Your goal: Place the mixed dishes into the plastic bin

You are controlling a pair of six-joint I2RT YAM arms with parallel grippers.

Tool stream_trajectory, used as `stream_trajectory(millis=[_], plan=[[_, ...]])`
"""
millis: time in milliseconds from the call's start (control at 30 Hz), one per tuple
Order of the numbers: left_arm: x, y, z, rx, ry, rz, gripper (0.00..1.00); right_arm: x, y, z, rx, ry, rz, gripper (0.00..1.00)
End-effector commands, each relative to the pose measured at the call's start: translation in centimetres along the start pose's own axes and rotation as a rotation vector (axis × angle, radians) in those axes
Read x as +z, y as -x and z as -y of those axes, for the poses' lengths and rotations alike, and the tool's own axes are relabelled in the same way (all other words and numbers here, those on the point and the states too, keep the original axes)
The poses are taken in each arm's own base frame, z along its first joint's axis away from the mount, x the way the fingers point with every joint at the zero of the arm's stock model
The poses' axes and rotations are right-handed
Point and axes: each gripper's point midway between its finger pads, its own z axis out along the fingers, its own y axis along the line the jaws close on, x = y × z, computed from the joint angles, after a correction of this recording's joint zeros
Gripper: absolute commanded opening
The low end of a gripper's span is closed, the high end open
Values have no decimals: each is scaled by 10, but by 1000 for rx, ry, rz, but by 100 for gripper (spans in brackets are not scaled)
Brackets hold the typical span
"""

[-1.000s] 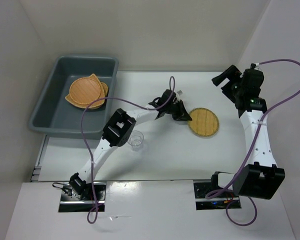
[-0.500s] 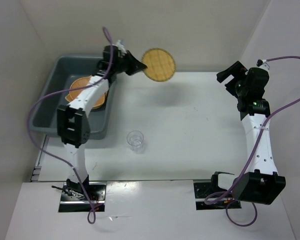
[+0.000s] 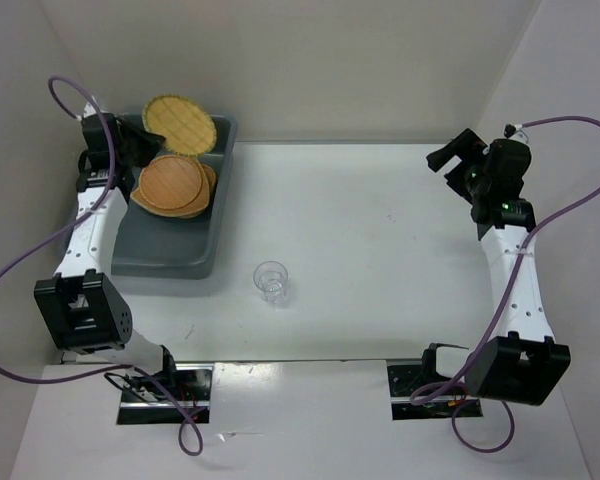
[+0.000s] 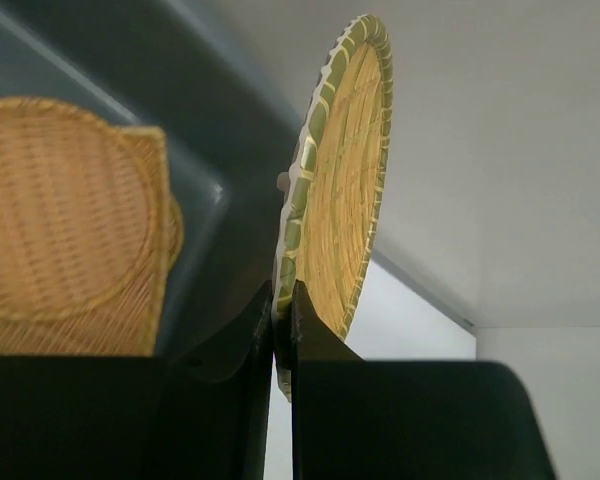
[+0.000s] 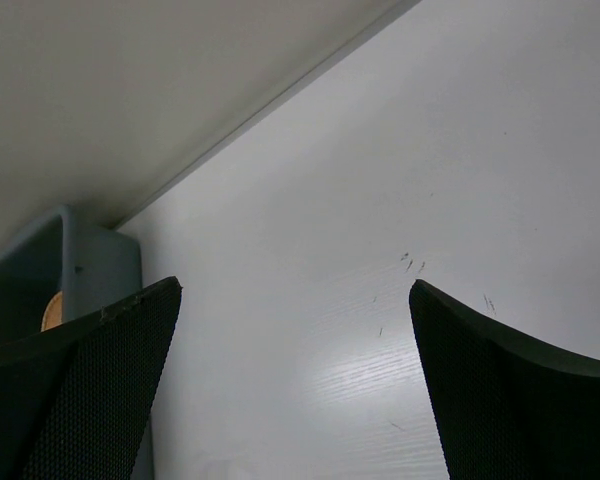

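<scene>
We see a round woven tray, yellower than the others, with a greenish banded rim and a fine bamboo-look weave. The left gripper holds it by the rim, its jaws pinched nearly together on the edge. In the wrist view the tray stands on edge. In the overhead view it sits at the upper left of the frame, over the far end of the grey plastic bin.

Inside the bin lies a stack of orange woven trays. A round one is on top and other edges peek out beneath it; we cannot tell for sure how many lie under it. The small clear plastic cup stands upright on the table, low in the middle of the frame and well apart from the bin.

The right gripper hangs at the upper right with its jaws spread wide and nothing between them.

The table is white and smooth, with a few faint scuffs. Plain pale walls close it in at the back and on both sides.
</scene>
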Motion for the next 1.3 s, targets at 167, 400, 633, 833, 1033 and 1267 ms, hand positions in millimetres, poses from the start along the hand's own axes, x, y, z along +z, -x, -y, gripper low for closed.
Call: stream_trajectory(millis=[167, 400, 633, 833, 1033, 1267], plan=[[7, -11, -107, -139, 209, 51, 0, 9, -4, 1, -17, 26, -9, 100], [24, -16, -144, -218, 254, 67, 0, 15, -11, 7, -13, 11, -31, 100], [53, -44, -170, -289, 268, 1, 0, 20, -11, 6, -13, 18, -38, 100], [62, -57, -183, -323, 282, -19, 10, 25, -11, 9, -21, 5, -40, 100], [59, -64, -192, -339, 327, -27, 45, 32, -10, 10, -29, 0, -47, 100], [48, -57, -201, -289, 398, -2, 51, 37, -11, 11, -27, -5, -55, 100]])
